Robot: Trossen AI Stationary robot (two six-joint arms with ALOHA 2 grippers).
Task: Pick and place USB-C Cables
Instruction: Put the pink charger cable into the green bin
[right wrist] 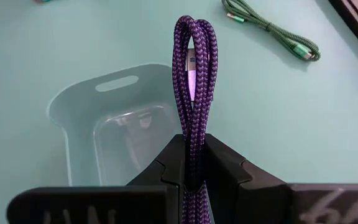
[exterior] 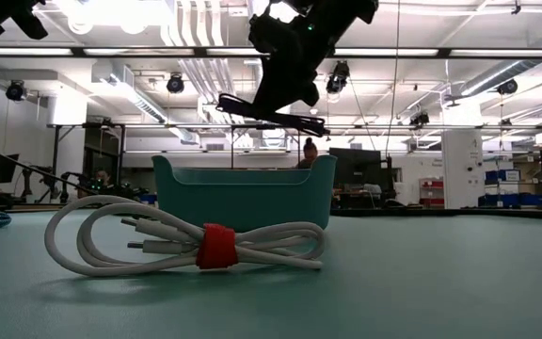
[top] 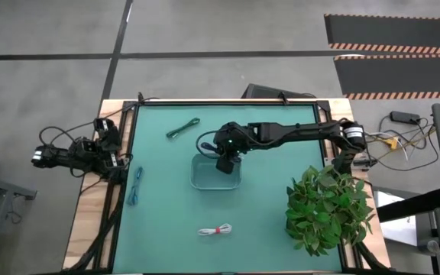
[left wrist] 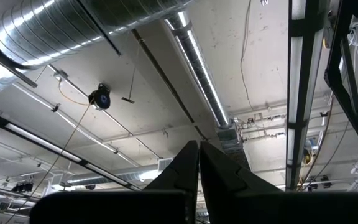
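Note:
My right gripper [top: 226, 159] hangs over the pale tray [top: 202, 180] at the table's middle, shut on the purple cable bundle [right wrist: 195, 68]. The low view shows that bundle [exterior: 271, 111] above the tray's rim [exterior: 243, 171]. The green cable [top: 183, 128] lies on the mat toward the far edge, also in the right wrist view [right wrist: 272, 28]. Near the left edge lies the teal cable [top: 135, 186]. The white cable with a red tie [exterior: 186, 247] lies toward the near edge [top: 216, 230]. My left gripper [left wrist: 199, 163] is shut, parked off the table's left side and pointing at the ceiling. My right gripper [right wrist: 194, 149] pinches the purple bundle between its two fingers, several strands together [right wrist: 195, 124]. The fingers come from above. The looped end [right wrist: 194, 28] sticks out past them. The bundle is lifted clear and lies roughly level above the tray [exterior: 271, 111].
A potted plant [top: 328, 210] stands at the table's right near corner. The tray's inside [right wrist: 129, 140] shows nothing in it. Black wires run along the table's left and far edges.

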